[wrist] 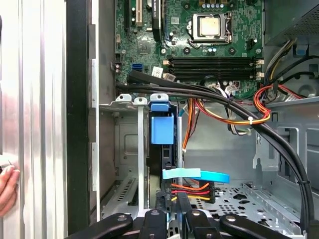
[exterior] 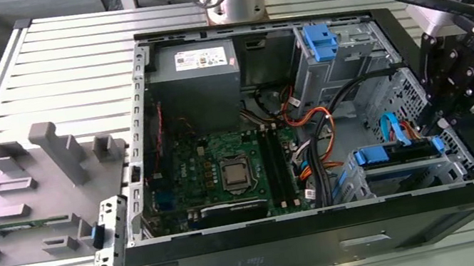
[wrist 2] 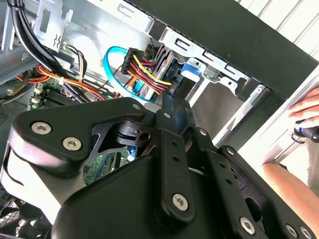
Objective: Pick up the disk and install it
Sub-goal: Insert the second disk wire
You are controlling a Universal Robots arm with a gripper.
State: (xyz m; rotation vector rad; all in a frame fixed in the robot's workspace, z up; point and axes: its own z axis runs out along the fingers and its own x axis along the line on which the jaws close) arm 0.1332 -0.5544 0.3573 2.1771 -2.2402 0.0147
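The disk (wrist: pixel 162 130) sat on edge in the drive cage (wrist: pixel 127 149) at the lower corner of the open computer case (exterior: pixel 331 233), toward the exterior view's right, clipped in its blue bracket. The gripper (wrist: pixel 172 200) hung just beside its cabled end, and the claw was slightly open. The disk's long axis ran along the cage slot. In the exterior view it lay roughly left to right, with the bracket's tab end toward the motherboard (wrist: pixel 199 40) and the connector end toward the gripper. A flat blue data cable (wrist: pixel 197 175) and a red-and-yellow power lead (wrist: pixel 192 188) met that connector end. Judging from this, the main risk was the claw snagging or tugging those leads, since it worked right among them, which could unseat a plug or bend a connector. A skewed push could also jam the bracket against the cage rail. A person's hand (wrist 2: pixel 305 110) rested on the table just outside the case wall, close enough that a wide swing of the arm might strike it.
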